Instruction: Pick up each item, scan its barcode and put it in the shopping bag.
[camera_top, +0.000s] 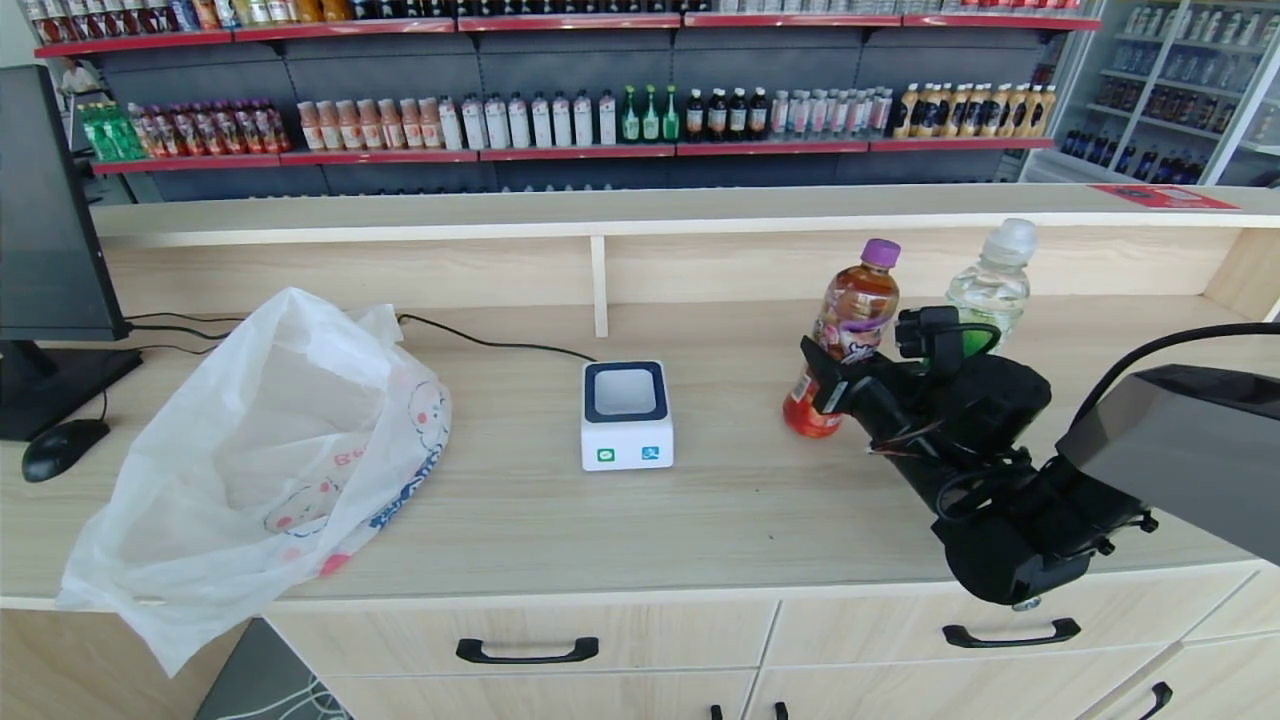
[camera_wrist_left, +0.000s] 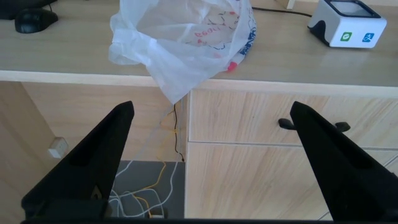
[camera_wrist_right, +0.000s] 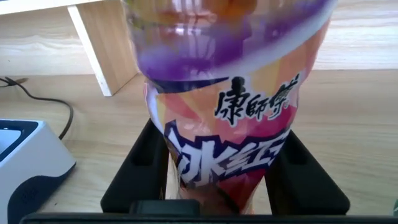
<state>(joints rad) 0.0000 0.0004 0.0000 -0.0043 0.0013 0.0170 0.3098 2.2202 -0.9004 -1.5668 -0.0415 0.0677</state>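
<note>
An orange tea bottle (camera_top: 855, 310) with a purple cap stands slightly tilted on the counter right of centre. My right gripper (camera_top: 830, 385) is shut on its lower half; in the right wrist view the black fingers (camera_wrist_right: 146, 162) press both sides of the labelled bottle (camera_wrist_right: 230, 124). A white scanner (camera_top: 627, 415) sits at mid-counter, its corner also visible beside the bottle (camera_wrist_right: 25, 168). A white plastic shopping bag (camera_top: 270, 450) lies open at the left. My left gripper (camera_wrist_left: 205, 168) hangs open below the counter edge, facing the drawers, with the bag (camera_wrist_left: 186, 37) above it.
A clear water bottle (camera_top: 990, 280) stands just behind my right wrist. A monitor (camera_top: 45, 230) and a black mouse (camera_top: 62, 447) occupy the far left. A cable (camera_top: 480, 343) runs behind the scanner. A raised shelf (camera_top: 640, 215) backs the counter.
</note>
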